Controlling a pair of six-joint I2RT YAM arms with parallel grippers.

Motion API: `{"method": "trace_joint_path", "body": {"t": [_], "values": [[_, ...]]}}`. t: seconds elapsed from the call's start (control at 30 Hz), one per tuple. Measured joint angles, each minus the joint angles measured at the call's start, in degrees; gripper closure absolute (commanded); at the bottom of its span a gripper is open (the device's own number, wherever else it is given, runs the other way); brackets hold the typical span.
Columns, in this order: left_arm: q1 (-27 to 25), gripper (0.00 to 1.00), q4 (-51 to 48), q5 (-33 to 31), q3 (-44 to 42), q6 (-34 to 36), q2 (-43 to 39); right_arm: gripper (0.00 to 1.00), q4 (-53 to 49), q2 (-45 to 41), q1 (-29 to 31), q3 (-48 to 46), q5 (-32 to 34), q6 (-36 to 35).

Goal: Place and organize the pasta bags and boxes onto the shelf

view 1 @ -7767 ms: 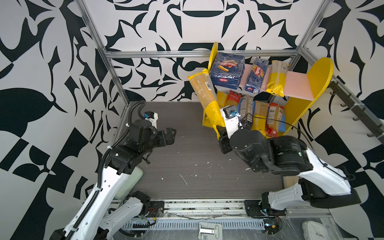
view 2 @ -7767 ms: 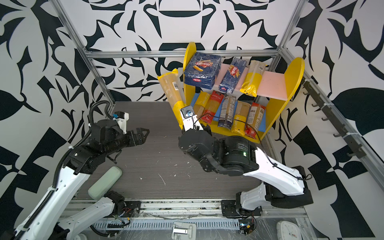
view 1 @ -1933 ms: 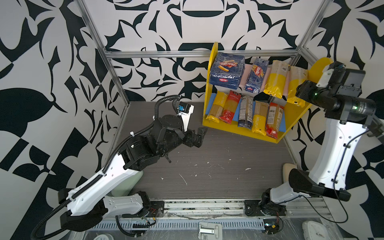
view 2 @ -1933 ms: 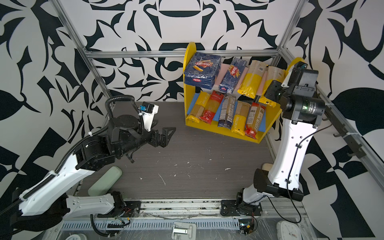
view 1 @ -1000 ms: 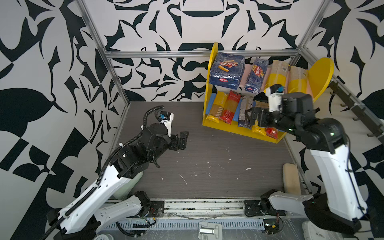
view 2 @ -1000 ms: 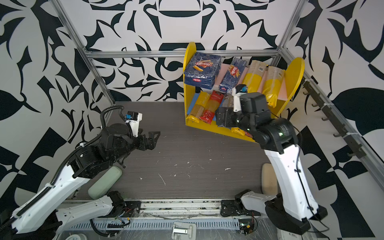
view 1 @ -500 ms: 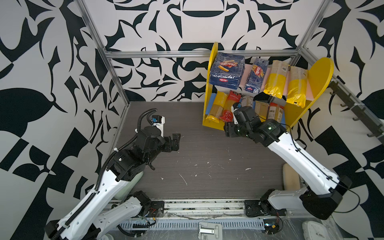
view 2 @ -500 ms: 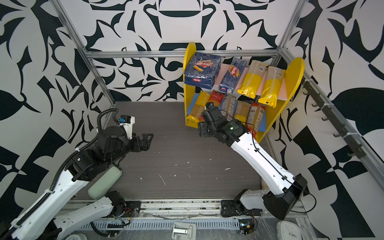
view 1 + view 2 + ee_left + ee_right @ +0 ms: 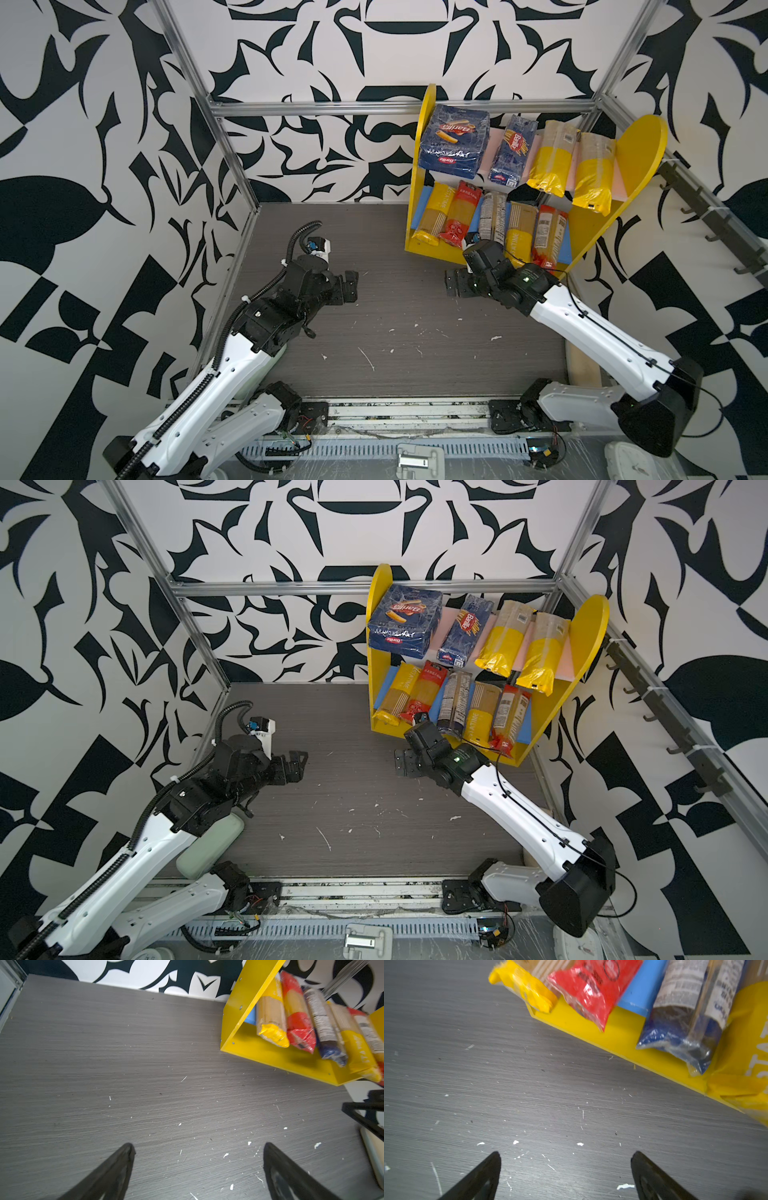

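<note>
Both my grippers are empty. The left gripper (image 9: 351, 286) hangs over the table (image 9: 395, 332) on the left side, well apart from the shelf (image 9: 636, 158), with its jaws spread fully. In the left wrist view only grey surface and white crumbs (image 9: 225, 1155) lie between its fingers (image 9: 116, 1172).

The right gripper (image 9: 453, 284) is well above the table just in front of the shelf's yellow base (image 9: 612, 1028), near its left front corner. It too is wide open and gripping nothing. The right wrist view shows table between the fingers (image 9: 483, 1176), with the base edge and the bag ends beyond the tips.

All the pasta I can see is on the shelf. On the pink upper board (image 9: 492, 145), from the left, sit the rigatoni box (image 9: 453, 141) and the spaghetti box (image 9: 511, 151) beside it. Next come two yellow bags (image 9: 550, 162) side by side by the right panel, their ends overhanging the front edge.

On the blue lower board (image 9: 639, 991) five bags lie in a row with their ends toward me: yellow, a red bag (image 9: 459, 216), the dark bag (image 9: 492, 216), yellow, red. The front ends of the red bag and the dark bag are nearest the right gripper. In both top views its wrist covers the dark bag's tip. The jaws point away from the shelf, toward the left gripper.
</note>
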Motion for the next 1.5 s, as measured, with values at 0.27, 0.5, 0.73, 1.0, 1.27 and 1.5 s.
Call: {"method": "trace_joint_path", "body": {"t": [0.27, 0.5, 0.73, 1.0, 1.27, 1.5], "values": [[0.9, 0.01, 4.0, 0.8, -1.8, 0.3, 2.8, 0.59, 2.4, 0.0, -2.0, -7.3, 0.9, 0.0], [1.2, 0.02, 6.6, -0.7, -6.0, 0.6, 2.8, 1.0, 3.8, -2.7, -6.8, -10.4, -0.1, 0.1], [1.3, 0.02, 7.8, -0.9, -6.2, 0.6, 3.6, 1.0, 3.5, -5.6, -16.2, -12.7, -2.1, 0.0], [1.3, 0.01, 8.5, -0.7, -6.1, 0.7, 4.3, 1.0, 0.3, -12.1, -21.9, -14.0, -0.5, 0.2], [1.3, 0.01, 10.7, -0.6, -6.7, 1.5, 4.5, 0.85, -0.1, -15.6, -23.6, -16.0, 1.6, 1.2], [1.3, 0.01, 15.6, -0.7, -10.7, 1.9, 6.5, 0.8, 1.8, -15.9, -23.6, -20.4, 2.5, 1.7]]}}
